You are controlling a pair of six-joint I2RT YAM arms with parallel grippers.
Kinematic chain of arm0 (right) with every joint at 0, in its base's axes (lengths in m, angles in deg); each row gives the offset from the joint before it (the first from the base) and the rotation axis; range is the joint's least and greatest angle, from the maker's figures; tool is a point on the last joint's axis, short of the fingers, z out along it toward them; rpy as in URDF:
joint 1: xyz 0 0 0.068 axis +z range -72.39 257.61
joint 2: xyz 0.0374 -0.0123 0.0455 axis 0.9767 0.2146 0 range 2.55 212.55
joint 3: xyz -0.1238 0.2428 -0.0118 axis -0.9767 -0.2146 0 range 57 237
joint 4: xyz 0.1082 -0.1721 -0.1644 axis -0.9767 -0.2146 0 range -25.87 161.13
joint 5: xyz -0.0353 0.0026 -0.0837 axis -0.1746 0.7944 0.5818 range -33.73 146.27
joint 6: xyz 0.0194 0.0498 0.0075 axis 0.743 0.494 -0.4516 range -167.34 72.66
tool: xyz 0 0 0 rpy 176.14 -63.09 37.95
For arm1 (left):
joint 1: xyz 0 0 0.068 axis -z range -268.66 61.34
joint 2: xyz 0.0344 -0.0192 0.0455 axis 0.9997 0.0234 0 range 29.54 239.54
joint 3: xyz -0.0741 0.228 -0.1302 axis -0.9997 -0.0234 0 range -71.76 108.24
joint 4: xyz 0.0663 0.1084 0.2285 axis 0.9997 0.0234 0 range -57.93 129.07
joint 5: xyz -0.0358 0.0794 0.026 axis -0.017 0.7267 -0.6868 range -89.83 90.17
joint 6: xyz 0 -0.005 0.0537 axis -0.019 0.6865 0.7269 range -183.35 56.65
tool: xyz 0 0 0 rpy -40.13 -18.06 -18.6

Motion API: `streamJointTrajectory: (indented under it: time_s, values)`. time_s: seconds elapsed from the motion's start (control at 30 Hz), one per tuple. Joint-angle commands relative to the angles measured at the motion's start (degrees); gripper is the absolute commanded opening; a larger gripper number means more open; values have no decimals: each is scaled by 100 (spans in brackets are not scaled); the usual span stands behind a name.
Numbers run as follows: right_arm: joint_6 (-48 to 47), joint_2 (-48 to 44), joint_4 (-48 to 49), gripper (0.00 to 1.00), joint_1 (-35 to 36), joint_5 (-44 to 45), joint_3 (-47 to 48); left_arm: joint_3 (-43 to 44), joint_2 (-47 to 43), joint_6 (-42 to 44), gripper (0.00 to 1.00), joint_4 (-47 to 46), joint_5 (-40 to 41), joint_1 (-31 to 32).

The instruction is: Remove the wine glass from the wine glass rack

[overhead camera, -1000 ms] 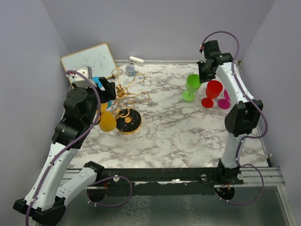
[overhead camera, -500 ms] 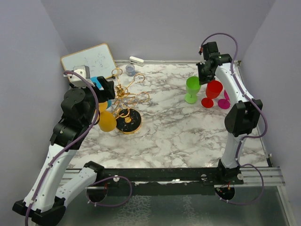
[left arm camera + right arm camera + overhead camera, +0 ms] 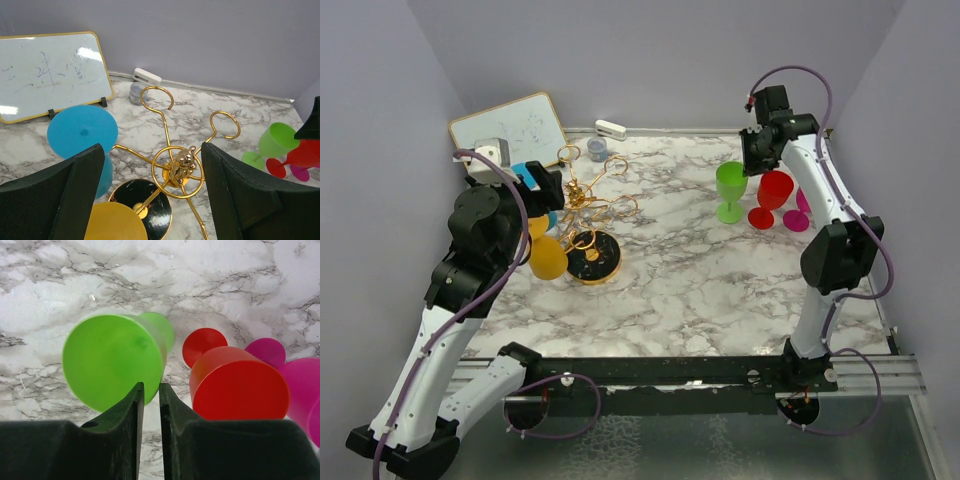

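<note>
While the left gripper (image 3: 151,149) hangs with its jaws spread wide and nothing between them, the gilt knob of the wine glass rack (image 3: 182,165) sits right below the gap. Two wine glasses hang on the rack on this arm's side. The blue glass (image 3: 82,131) shows its round foot up beside the left finger, and the yellow glass (image 3: 115,222) is low at the frame's edge.

Over on the far right, the right gripper (image 3: 150,387) has its fingers only a sliver apart, marble visible through the slit, gripping nothing. The green glass (image 3: 112,365) stands just past the tips, with the red glass (image 3: 240,390) and magenta glass (image 3: 305,385) close beside it on the table (image 3: 720,290).

Danger here: those wide left jaws could snag a gold loop on the way down and drag or tip the whole rack. A blue foot pulled at the wrong angle would jam in its hook. On the right, a careless lift could clip the green rim and knock it into the red.

Hard to call: whether that right finger is touching the green rim. The blue bowl is hidden behind the left finger, and the yellow one is cut off at the bottom.
</note>
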Motion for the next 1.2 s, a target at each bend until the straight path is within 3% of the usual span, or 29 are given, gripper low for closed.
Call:
streamJointTrajectory:
  time_s: [0.0, 0.17, 0.37, 0.67, 0.9, 1.0, 1.07, 1.17]
  values:
    - [-34, -312, 257, 20, 35, -231, -70, 177, 17, -7, 81, 46, 131, -24]
    - [-22, -376, 266, 20, 44, -136, -120, 240, 58, -4, 81, 63, 163, -21]
    - [74, -788, 450, 20, 55, -71, -157, 308, 86, -144, 99, 76, 266, -23]
    - [247, -2231, 1919, 20, 181, -2393, -1381, 465, 587, -323, 99, -366, -389, -24]
    - [423, -3101, 3105, 20, 364, -3523, -2670, 1553, 1831, -296, 98, -474, -559, -111]
    - [389, -3140, 3242, 20, 651, -3528, -2930, 2183, 2442, -687, 98, -430, -1403, -806]
    - [358, -3089, 3215, 20, 807, -3488, -2978, 2348, 2776, -1623, 96, -605, -2744, -2016]
    - [369, -3107, 3278, 19, 874, -3491, -3040, 1822, 3039, -3451, 79, -1789, -4620, -3810]
